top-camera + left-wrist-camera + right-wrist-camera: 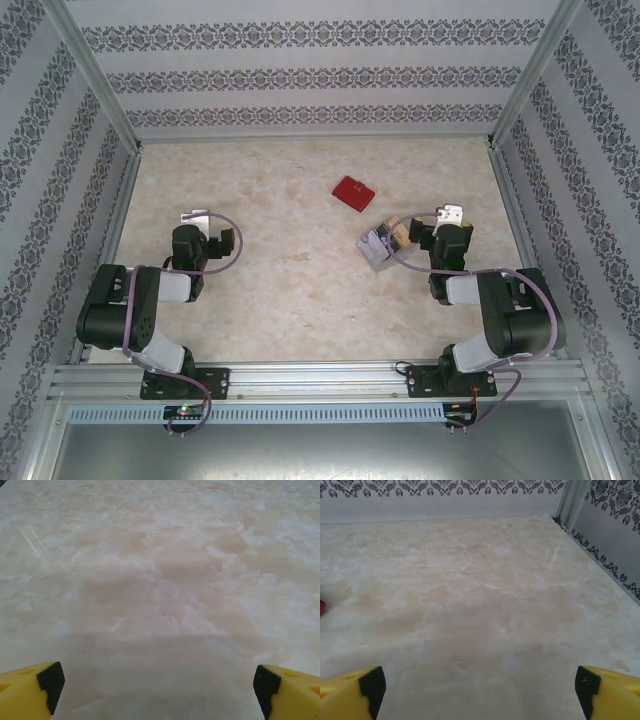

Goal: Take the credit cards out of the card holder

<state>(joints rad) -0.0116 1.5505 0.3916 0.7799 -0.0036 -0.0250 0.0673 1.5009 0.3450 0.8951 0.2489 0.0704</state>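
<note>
Top external: small flat red card holder (353, 192) on marble table (290, 300), shut. Clear box of white, black and tan items beside right gripper (452, 214). Left gripper (197, 216), right gripper both spread, empty. Risk: right arm sweep knocks box; a card possibly inside holder.

A pale beige, marble-patterned tabletop (300, 300) fills the middle of the frame. White walls (320, 70) with dark ornamental bands enclose it at top, left and right. Silver metal posts (93, 75) stand in the upper corners, and a metal rail (320, 378) crosses the bottom.
</note>
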